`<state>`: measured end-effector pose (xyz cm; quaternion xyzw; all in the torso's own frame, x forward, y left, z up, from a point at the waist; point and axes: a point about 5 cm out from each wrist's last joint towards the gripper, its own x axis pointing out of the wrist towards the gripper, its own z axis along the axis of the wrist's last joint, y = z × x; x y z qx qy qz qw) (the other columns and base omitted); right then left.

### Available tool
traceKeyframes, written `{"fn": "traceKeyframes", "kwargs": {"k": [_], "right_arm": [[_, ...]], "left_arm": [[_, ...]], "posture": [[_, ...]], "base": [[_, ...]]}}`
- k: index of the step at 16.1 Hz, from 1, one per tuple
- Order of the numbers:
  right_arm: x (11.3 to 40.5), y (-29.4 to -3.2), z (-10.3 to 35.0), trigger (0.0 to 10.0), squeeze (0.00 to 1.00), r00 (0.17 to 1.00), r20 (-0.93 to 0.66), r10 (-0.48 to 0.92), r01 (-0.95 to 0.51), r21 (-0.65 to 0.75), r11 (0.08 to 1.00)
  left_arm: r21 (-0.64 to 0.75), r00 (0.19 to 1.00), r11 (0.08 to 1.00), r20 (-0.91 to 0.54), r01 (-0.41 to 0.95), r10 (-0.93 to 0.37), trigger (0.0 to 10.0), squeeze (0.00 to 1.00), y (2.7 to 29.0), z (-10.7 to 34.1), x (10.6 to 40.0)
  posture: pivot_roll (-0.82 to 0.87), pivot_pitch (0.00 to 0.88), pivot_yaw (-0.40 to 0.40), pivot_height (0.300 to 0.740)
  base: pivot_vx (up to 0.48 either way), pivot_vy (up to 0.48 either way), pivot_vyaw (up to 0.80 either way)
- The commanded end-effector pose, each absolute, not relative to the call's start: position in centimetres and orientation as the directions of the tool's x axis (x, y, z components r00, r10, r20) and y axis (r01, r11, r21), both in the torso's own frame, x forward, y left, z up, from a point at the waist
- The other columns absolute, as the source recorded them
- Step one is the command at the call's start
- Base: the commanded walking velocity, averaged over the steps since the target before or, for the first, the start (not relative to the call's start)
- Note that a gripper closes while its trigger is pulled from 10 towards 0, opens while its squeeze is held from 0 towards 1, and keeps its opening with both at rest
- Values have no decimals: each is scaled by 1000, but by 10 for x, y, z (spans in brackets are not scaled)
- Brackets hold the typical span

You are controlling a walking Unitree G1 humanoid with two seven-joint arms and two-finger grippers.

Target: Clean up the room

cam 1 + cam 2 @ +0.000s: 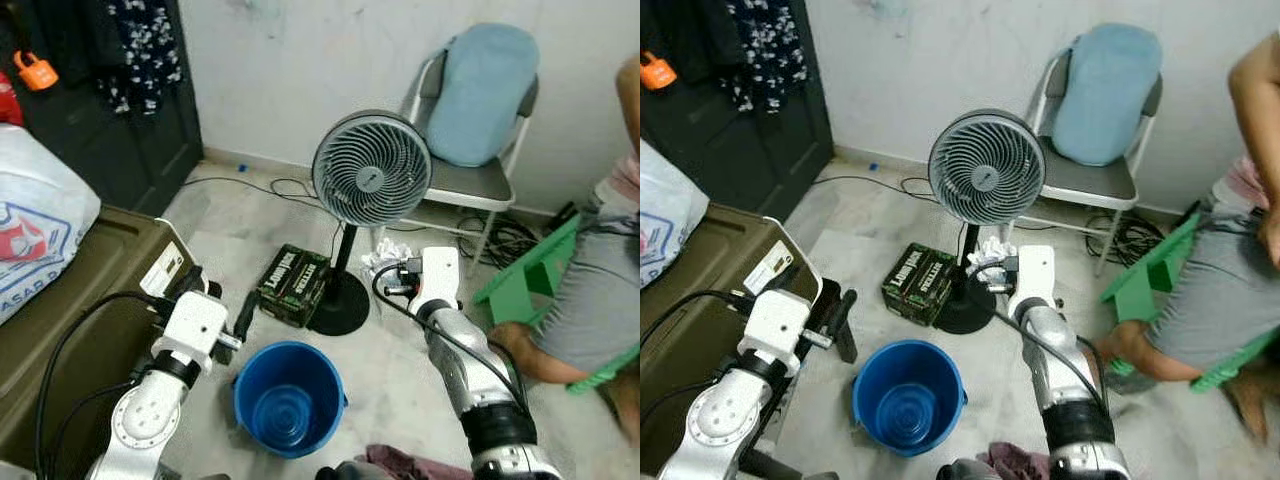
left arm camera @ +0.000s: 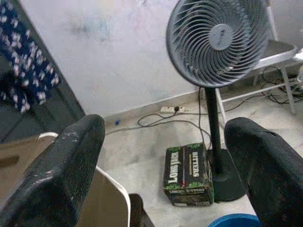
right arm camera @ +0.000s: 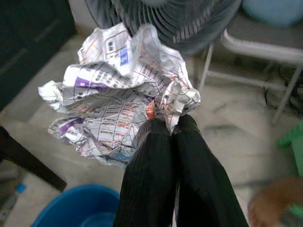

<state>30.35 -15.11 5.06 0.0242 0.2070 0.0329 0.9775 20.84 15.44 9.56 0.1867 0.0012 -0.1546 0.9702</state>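
Paper (image 3: 120,92) crumpled, pinched between closed fingers of right gripper (image 3: 171,124), held up in the air | bucket (image 1: 288,396) blue, on floor below and left of that gripper | left gripper (image 2: 165,161) spread wide, holding nothing, beside bucket | carton (image 1: 294,283) and fan (image 1: 370,167) just ahead | chair (image 1: 478,182) farther back

Bucket (image 1: 289,398) nearest; box (image 1: 292,284) left of fan (image 1: 370,170); chair (image 1: 470,150) behind.
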Motion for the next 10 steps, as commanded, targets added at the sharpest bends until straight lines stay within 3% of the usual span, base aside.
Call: {"fn": "traceKeyframes", "kwargs": {"k": [1,6,10], "right_arm": [[302,-161,43,10000,0,885,-465,20,14,69,997],[313,-146,30,10000,0,851,-525,36,-33,16,999],[311,-110,16,10000,0,810,-573,125,-114,56,992]], "left_arm": [[398,932,849,-48,347,-358,10000,0,147,101,202],[415,930,835,-94,361,-356,10000,0,153,107,176],[418,919,820,-135,391,-370,10000,0,156,114,158]], "posture": [[109,0,-87,740],[159,90,-62,740],[223,158,-30,740]], "base": [[0,0,0],[0,0,0],[0,0,0]]}}
